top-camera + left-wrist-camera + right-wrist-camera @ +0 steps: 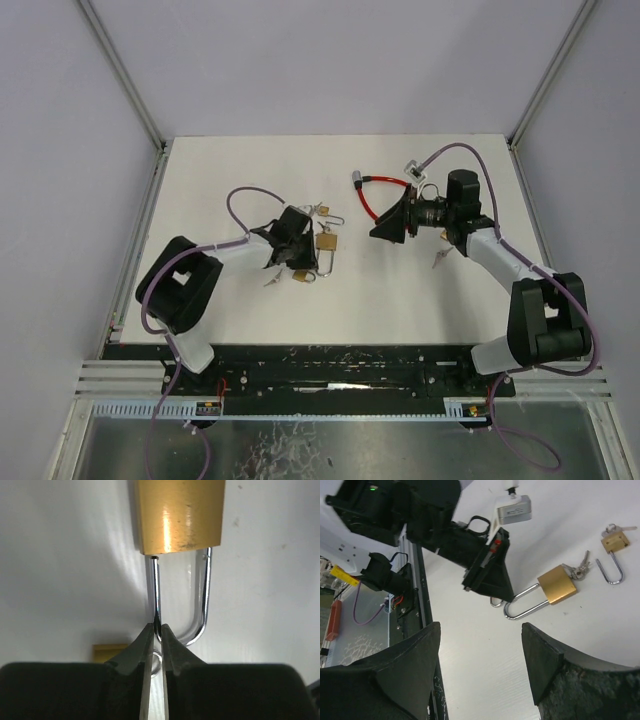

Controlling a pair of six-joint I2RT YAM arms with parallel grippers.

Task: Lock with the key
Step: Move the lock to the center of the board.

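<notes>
A brass padlock (180,515) lies on the white table, its long steel shackle (204,595) standing out of the body with one leg free of its hole. My left gripper (157,627) is shut on that free leg near the bend. From the right wrist view the same padlock (556,585) has a bunch of keys (577,571) at its body's far end. My right gripper (480,665) hangs open and empty over bare table to the right of the left gripper (305,270). In the top view the right gripper (385,228) is apart from the padlock (326,242).
A smaller brass padlock (614,540) with an open shackle lies beyond the first. A red cable lock (375,195) lies at the back right, and loose keys (438,258) lie under the right arm. A further key (272,280) lies by the left arm.
</notes>
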